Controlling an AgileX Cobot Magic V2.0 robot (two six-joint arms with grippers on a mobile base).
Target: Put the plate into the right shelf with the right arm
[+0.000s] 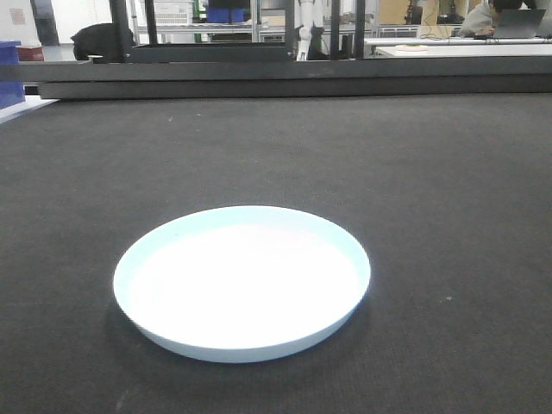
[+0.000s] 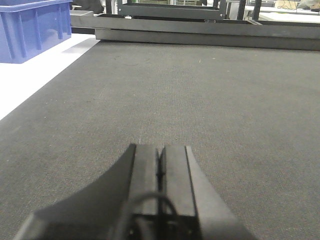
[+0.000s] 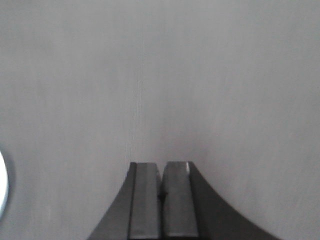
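A round white plate (image 1: 241,280) with a pale blue rim lies flat on the dark mat in the front view, near the lower middle. Neither arm shows in that view. In the right wrist view my right gripper (image 3: 162,167) is shut with nothing between its fingers, over bare grey mat; a sliver of the plate (image 3: 3,185) shows at the left edge, well apart from the fingers. In the left wrist view my left gripper (image 2: 160,150) is shut and empty, low over the mat. The right shelf is out of view.
A blue plastic bin (image 2: 32,27) stands on a white surface (image 2: 30,80) left of the mat. A dark low frame (image 1: 285,73) runs along the mat's far edge. Beyond it are shelving (image 1: 207,21) and desks (image 1: 457,47).
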